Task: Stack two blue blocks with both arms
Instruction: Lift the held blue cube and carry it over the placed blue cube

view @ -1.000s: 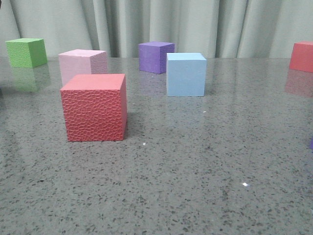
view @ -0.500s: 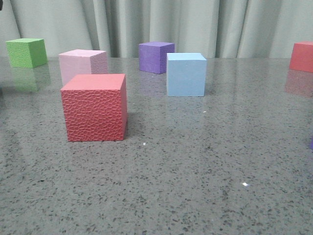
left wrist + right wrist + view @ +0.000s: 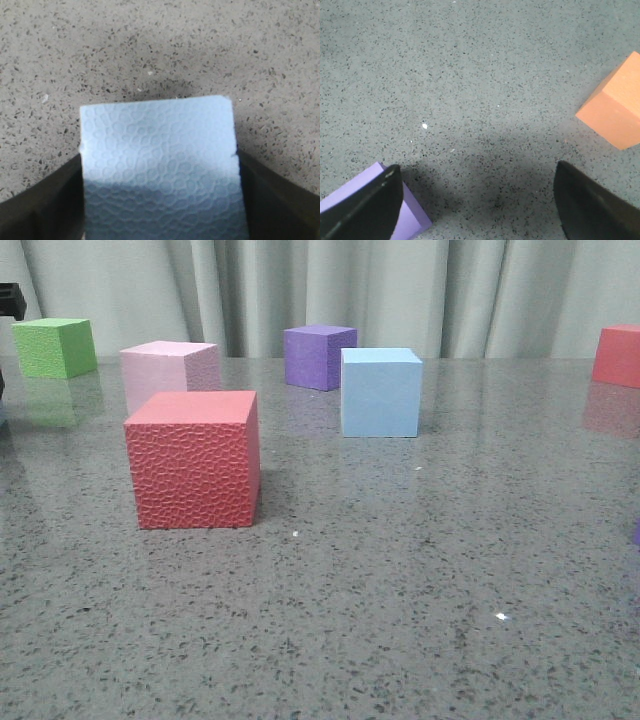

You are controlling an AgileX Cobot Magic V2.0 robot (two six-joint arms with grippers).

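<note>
Blue foam fills my left pincer (image 3: 159, 220): one blue block (image 3: 159, 165) sits between its two part-open dark fingers (image 3: 40, 210), one at each side face, with the speckled surface (image 3: 160, 45) beyond it. The block is still resting on the surface. In the front view a dark bit of my left arm (image 3: 10, 302) shows at the left edge.

The other blue block (image 3: 380, 392) stands alone in the middle, near the purple cube (image 3: 318, 356) and well apart from the textured red cube (image 3: 194, 460).

My right pincer (image 3: 479, 200) hangs spread wide and empty over bare surface, a lilac block (image 3: 365, 215) beside one finger and an orange block (image 3: 617, 102) off to the other side.

I judge the pickup step is in hand. Next I should close my left fingers on the block, lift it and carry it over the standing one, square its edges and lower it flat.
</note>
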